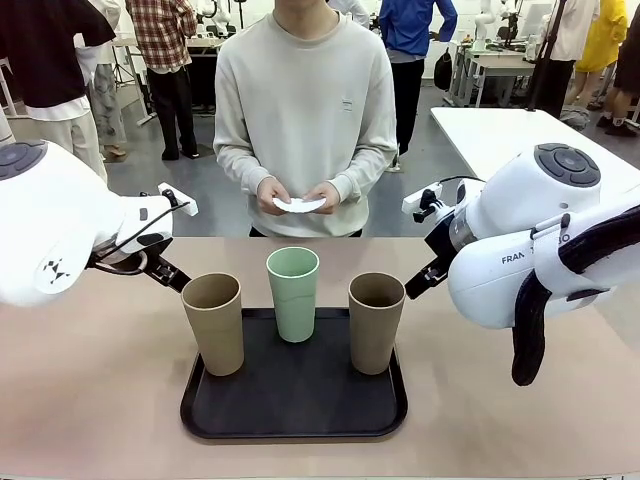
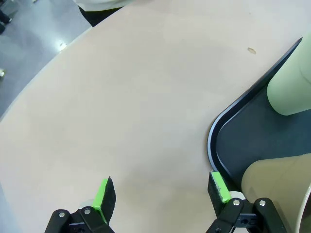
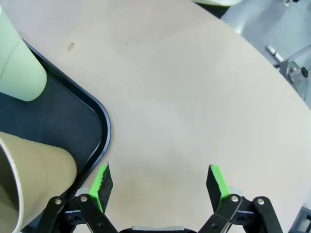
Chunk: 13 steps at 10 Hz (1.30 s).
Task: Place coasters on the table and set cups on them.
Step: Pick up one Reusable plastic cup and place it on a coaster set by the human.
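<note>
All three cups stand upright on the black tray (image 1: 293,415), which sits on the tabletop (image 1: 90,400) toward the middle of its near edge. There's a tan cup (image 1: 213,322) on the left, the mint cup (image 1: 293,293) at the back and a second tan cup (image 1: 375,321) on the right. The coasters (image 1: 299,205) are held in the person's hands (image 1: 272,195) beyond the far edge. The left gripper (image 2: 160,187) hangs released over bare tabletop beside the tray's left edge. The right gripper (image 3: 158,172), jaws spread and empty, hangs by its right edge.
</note>
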Tool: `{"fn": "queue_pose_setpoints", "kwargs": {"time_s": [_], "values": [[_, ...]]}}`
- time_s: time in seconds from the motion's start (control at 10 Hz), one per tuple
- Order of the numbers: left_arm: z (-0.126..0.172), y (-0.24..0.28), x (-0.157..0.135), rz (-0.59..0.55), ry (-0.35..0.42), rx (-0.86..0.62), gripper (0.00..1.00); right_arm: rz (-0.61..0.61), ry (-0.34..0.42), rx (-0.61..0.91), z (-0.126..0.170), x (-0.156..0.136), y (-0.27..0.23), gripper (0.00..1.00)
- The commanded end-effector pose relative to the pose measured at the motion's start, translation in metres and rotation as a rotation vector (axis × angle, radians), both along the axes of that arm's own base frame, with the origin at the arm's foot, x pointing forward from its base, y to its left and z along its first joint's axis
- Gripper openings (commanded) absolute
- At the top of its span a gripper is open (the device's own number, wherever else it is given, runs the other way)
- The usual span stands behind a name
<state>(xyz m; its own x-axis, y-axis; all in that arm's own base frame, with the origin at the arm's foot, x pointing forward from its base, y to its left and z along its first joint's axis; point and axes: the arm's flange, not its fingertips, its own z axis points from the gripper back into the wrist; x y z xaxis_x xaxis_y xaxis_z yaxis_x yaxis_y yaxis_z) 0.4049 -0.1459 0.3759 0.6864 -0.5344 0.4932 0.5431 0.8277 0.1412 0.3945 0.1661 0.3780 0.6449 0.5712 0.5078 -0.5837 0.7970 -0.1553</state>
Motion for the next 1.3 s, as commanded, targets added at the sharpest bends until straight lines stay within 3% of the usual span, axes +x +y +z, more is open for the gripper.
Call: {"fn": "queue_pose_setpoints", "kwargs": {"time_s": [0.0,0.2,0.4,0.5,0.6,0.7,0.8,0.9,1.0,1.1,1.2], "values": [[0.050,0.015,-0.012,0.018,-0.066,0.092,1.00,-0.011,-0.018,-0.038,0.035,-0.024,-0.002,1.00],[0.090,0.047,-0.048,0.025,0.002,0.096,1.00,-0.037,0.061,-0.019,0.075,-0.066,-0.023,1.00],[0.103,0.061,-0.098,-0.108,0.153,0.052,1.00,-0.052,0.214,-0.116,0.096,-0.124,-0.043,1.00],[0.103,0.066,-0.137,-0.153,0.204,0.032,1.00,-0.059,0.260,-0.181,0.094,-0.167,-0.051,1.00],[0.098,0.066,-0.156,-0.138,0.218,0.020,1.00,-0.074,0.318,-0.242,0.078,-0.188,-0.056,1.00],[0.092,0.064,-0.160,-0.049,0.154,0.052,1.00,-0.097,0.302,-0.334,0.063,-0.183,-0.062,1.00],[0.131,0.048,-0.098,-0.134,0.194,0.037,1.00,-0.059,0.268,-0.167,0.121,-0.123,-0.037,1.00],[0.142,0.050,-0.113,-0.128,0.201,0.038,1.00,-0.078,0.311,-0.241,0.124,-0.144,-0.041,1.00],[0.137,0.074,-0.097,-0.181,0.198,-0.256,1.00,-0.033,0.361,0.136,0.118,-0.120,-0.073,1.00],[0.136,0.108,-0.102,-0.227,0.172,-0.631,1.00,0.035,0.372,0.560,0.126,-0.125,-0.133,1.00],[0.143,0.144,-0.101,-0.262,0.147,-0.881,1.00,0.008,0.382,0.869,0.123,-0.132,-0.191,1.00]]}}
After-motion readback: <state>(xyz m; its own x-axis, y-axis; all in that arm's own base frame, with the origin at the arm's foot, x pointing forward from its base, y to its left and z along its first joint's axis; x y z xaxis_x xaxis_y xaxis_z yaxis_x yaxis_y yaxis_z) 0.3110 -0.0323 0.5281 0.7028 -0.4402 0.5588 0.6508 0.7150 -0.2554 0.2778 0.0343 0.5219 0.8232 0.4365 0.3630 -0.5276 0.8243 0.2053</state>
